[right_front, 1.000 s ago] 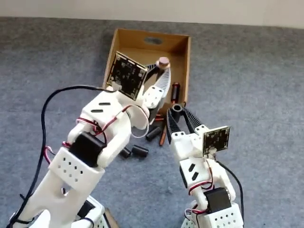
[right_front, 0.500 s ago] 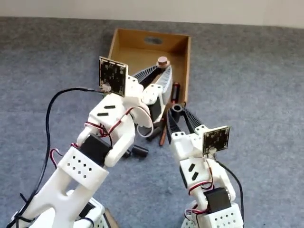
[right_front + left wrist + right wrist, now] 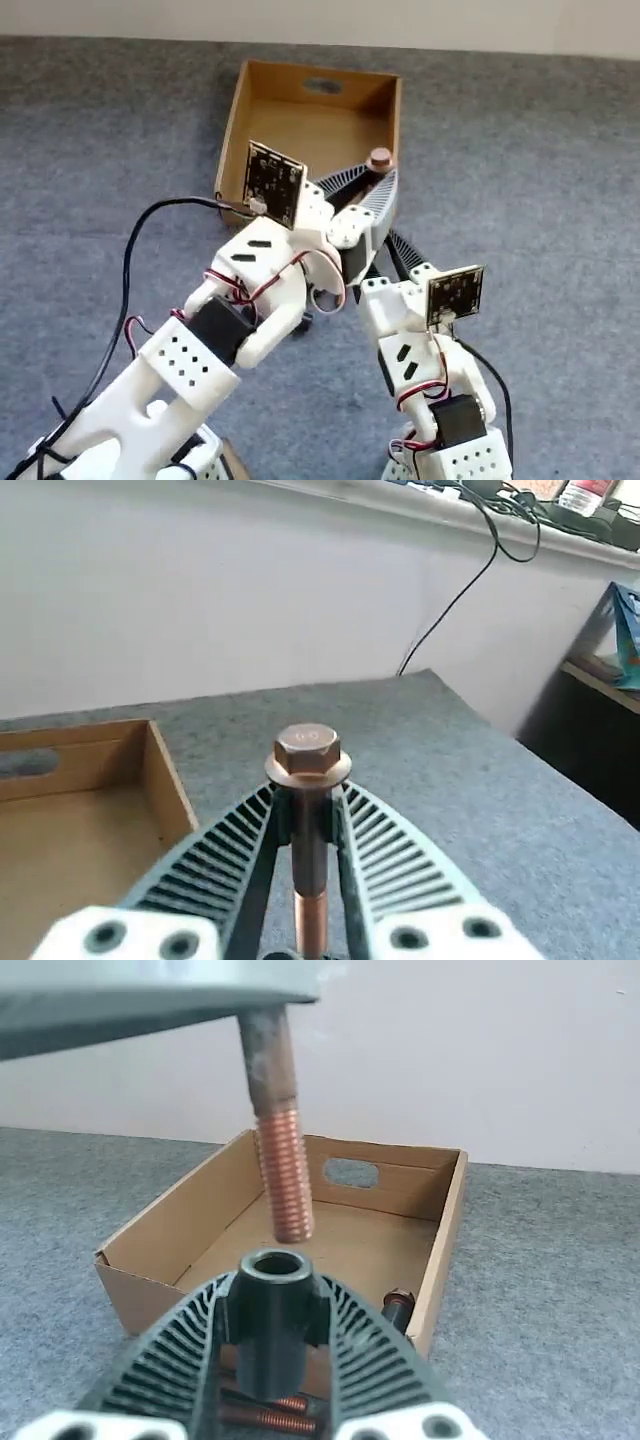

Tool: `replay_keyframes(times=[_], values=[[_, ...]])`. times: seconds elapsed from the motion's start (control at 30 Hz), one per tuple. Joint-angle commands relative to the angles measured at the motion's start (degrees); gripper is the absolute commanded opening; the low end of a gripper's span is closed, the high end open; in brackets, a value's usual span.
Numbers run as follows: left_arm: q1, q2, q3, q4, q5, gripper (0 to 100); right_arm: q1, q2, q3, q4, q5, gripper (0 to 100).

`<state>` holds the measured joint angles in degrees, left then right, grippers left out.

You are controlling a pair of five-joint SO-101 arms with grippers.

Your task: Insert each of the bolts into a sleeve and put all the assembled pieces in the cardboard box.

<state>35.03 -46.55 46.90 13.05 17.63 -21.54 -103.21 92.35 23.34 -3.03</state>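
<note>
Swing of the left arm, last second: the left gripper (image 3: 308, 798) carried the copper-coloured hex-head bolt (image 3: 378, 158) from over the middle of the brown cardboard box (image 3: 280, 85) toward 4 o'clock, to the box's near right corner. Its jaws are clamped on the shank, head up and thread hanging down.

The right arm has not shifted. The right gripper (image 3: 270, 1290), at 6 o'clock from the box, grips the short black cylindrical sleeve (image 3: 268, 1325) upright, bore facing up.

What that buys me: from the right wrist the thread tip now hangs just above the sleeve mouth, not yet in it and a shade off the bore's centre as I read it. I'd call the carry done — a small nudge comes next, then a straight lowering.

Box sits at 12 o'clock on the grey carpet (image 3: 520, 150). One sleeved piece (image 3: 396, 1306) seems to lie inside by its wall. Loose copper bolts (image 3: 265, 1415) still wait on the carpet below the right gripper, so plenty remains.
</note>
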Motion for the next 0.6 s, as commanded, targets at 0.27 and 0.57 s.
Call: replay_keyframes(times=[0.27, 0.57], values=[[0.66, -1.27, 1.01, -1.67, 0.26, 1, -0.22, 0.04, -0.66, -1.36, -0.18, 0.5], [0.31, -1.27, 1.01, -1.49, 0.18, 1, -0.22, 0.04, -0.66, -1.27, -0.18, 0.5]])
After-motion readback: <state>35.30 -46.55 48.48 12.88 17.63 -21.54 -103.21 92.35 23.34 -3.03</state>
